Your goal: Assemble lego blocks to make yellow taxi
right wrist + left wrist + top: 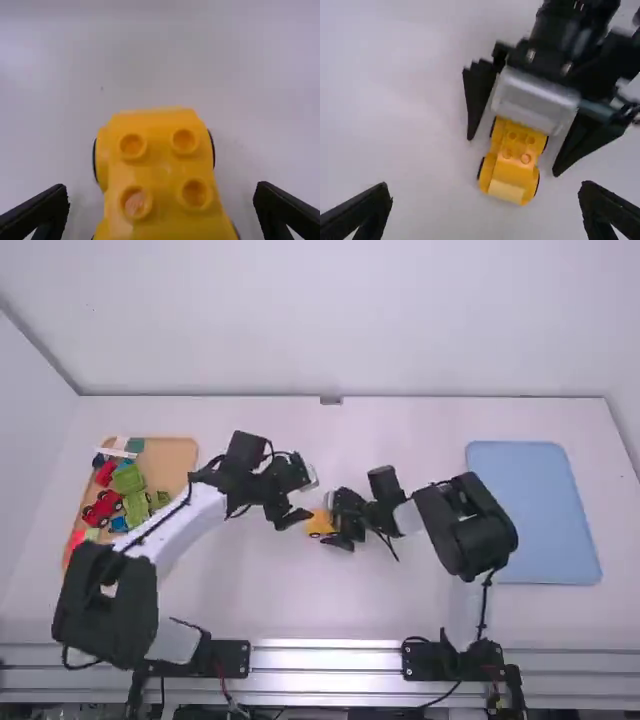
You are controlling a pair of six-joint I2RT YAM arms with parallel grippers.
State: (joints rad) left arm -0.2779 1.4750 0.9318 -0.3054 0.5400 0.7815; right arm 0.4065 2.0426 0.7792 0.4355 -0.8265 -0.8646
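Yellow car point(509, 177) is on the table point(400, 440), between the right gripper's point(162, 187) wide-spread fingers. Left gripper point(486, 186) is wide and empty too. I'd square up the right one, then squeeze the sides gently, keeping the studs point(195, 192) free.

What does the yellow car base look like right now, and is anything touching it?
The yellow car base looks like glossy plastic: four bare studs in a two-by-two square, dark wheels along both sides, and a paler panel at one end. It stands upright on the table, studs up, between the right end effector's open fingers, with a visible gap on each side.
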